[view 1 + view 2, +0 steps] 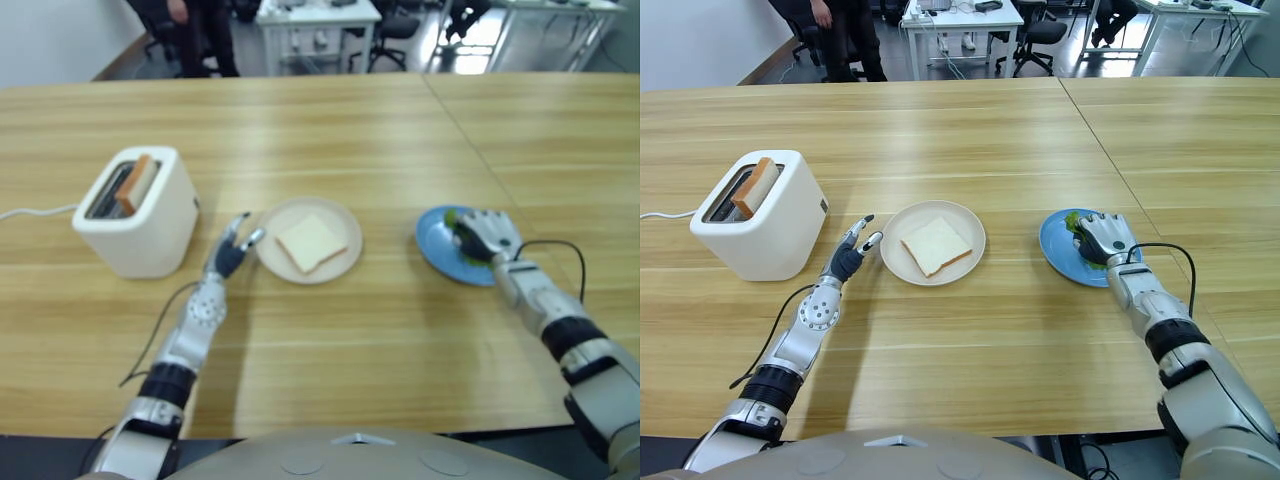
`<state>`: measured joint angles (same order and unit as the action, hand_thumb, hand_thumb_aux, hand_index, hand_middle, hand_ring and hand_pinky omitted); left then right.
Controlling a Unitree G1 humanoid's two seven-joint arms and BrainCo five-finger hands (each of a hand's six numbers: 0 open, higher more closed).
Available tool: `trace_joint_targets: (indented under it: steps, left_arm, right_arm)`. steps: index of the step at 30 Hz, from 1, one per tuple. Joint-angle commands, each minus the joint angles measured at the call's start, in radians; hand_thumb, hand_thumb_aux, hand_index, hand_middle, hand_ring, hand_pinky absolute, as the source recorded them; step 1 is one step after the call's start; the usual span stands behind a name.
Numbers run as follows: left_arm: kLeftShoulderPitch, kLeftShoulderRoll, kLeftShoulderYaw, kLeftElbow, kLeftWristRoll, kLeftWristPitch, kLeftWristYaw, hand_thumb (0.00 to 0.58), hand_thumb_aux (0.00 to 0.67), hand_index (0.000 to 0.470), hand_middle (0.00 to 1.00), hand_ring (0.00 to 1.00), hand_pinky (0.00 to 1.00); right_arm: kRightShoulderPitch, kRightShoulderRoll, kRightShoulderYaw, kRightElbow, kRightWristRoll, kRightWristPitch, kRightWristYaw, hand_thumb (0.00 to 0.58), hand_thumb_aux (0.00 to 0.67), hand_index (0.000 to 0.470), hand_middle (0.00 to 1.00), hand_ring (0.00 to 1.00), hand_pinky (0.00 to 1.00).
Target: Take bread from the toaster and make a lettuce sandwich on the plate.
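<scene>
On the table [1040, 130], the toaster [760, 225] stands at far left with one slice [755, 185] protruding from its slot. The plate [965, 235] sits centre, just right of the toaster, and carries the bread [935, 245] lying flat. The blue plate [1055, 250] sits to the right, well apart from the plate, and holds the lettuce [1073, 222].

Left hand [848, 258]: between toaster and plate, close to the plate's left rim, fingers extended, holding nothing.

Right hand [1102, 238]: closing over the lettuce on the blue plate. Whether it has a grip on the leaf cannot be told.

Handling, as judged:
- Lettuce: light, soft, limp. It tears and bruises under pressure. Gather it from above near its middle, with light force, so it lifts as one bunch.
- Slice: light, fairly stiff, crumbly at the edges. Pinch the exposed top across both flat faces and draw it straight up, clear of the slot walls.
- Bread: soft; avoid pressing when laying lettuce on it.
</scene>
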<state>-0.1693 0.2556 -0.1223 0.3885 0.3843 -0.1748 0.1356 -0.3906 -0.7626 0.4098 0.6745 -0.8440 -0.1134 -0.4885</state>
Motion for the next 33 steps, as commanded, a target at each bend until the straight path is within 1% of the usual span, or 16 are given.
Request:
trace_joint_targets:
  steps: [1,5,8,11,14,17,20,21,24,26,30,33]
  left_arm:
    - [0.005,-0.005,0.000,0.022,-0.006,0.002,0.005,0.000,0.000,0.000,0.00,0.00,0.00]
    - [0.003,-0.007,0.000,0.030,-0.008,-0.001,0.007,0.000,0.000,0.000,0.00,0.00,0.00]
    - [0.001,-0.010,0.002,0.039,-0.012,-0.004,0.010,0.000,0.000,0.000,0.00,0.00,0.00]
    - [-0.007,-0.012,0.004,0.055,-0.018,-0.009,0.012,0.000,0.000,0.000,0.00,0.00,0.00]
    - [-0.018,-0.013,0.003,0.073,-0.024,-0.015,0.014,0.000,0.000,0.000,0.00,0.00,0.00]
    - [-0.027,-0.012,0.001,0.087,-0.027,-0.022,0.014,0.000,0.000,0.000,0.00,0.00,0.00]
    - [-0.034,-0.011,0.004,0.104,-0.036,-0.029,0.014,0.000,0.000,0.000,0.00,0.00,0.00]
    - [-0.035,-0.011,0.005,0.108,-0.039,-0.030,0.014,0.000,0.000,0.000,0.00,0.00,0.00]
    - [-0.040,-0.013,0.003,0.115,-0.042,-0.033,0.014,0.000,0.000,0.000,0.00,0.00,0.00]
    - [-0.043,-0.016,-0.001,0.117,-0.041,-0.035,0.014,0.000,0.000,0.000,0.00,0.00,0.00]
    - [-0.048,-0.017,-0.005,0.116,-0.039,-0.036,0.009,0.000,0.000,0.000,0.00,0.00,0.00]
    - [-0.046,-0.011,0.001,0.114,-0.040,-0.036,0.009,0.000,0.000,0.000,0.00,0.00,0.00]
  right_arm:
    - [0.065,-0.023,-0.057,-0.195,0.014,0.046,0.069,0.580,0.670,0.460,1.00,1.00,1.00]
    - [0.114,-0.029,-0.107,-0.364,0.007,0.087,0.125,0.580,0.670,0.460,1.00,1.00,1.00]
    - [0.118,-0.018,-0.127,-0.458,-0.002,0.107,0.166,0.580,0.670,0.460,1.00,1.00,1.00]
    - [0.086,0.011,-0.126,-0.519,-0.016,0.124,0.207,0.580,0.670,0.460,1.00,1.00,1.00]
    - [0.018,0.071,-0.094,-0.527,-0.044,0.126,0.241,0.580,0.670,0.460,1.00,1.00,1.00]
    - [-0.063,0.144,-0.052,-0.472,-0.077,0.118,0.251,0.580,0.670,0.460,1.00,1.00,1.00]
    - [-0.168,0.228,-0.003,-0.379,-0.105,0.108,0.243,0.580,0.670,0.460,1.00,1.00,1.00]
    - [-0.223,0.275,0.025,-0.322,-0.116,0.100,0.236,0.580,0.670,0.460,1.00,1.00,1.00]
    - [-0.338,0.381,0.084,-0.165,-0.135,0.079,0.210,0.580,0.670,0.460,1.00,1.00,1.00]
    - [-0.389,0.436,0.114,-0.067,-0.140,0.065,0.187,0.580,0.670,0.460,1.00,1.00,1.00]
    - [-0.405,0.519,0.181,0.044,-0.156,0.040,0.150,0.580,0.670,0.460,1.00,1.00,1.00]
    - [-0.339,0.561,0.243,0.092,-0.164,0.017,0.132,0.580,0.670,0.460,1.00,1.00,1.00]
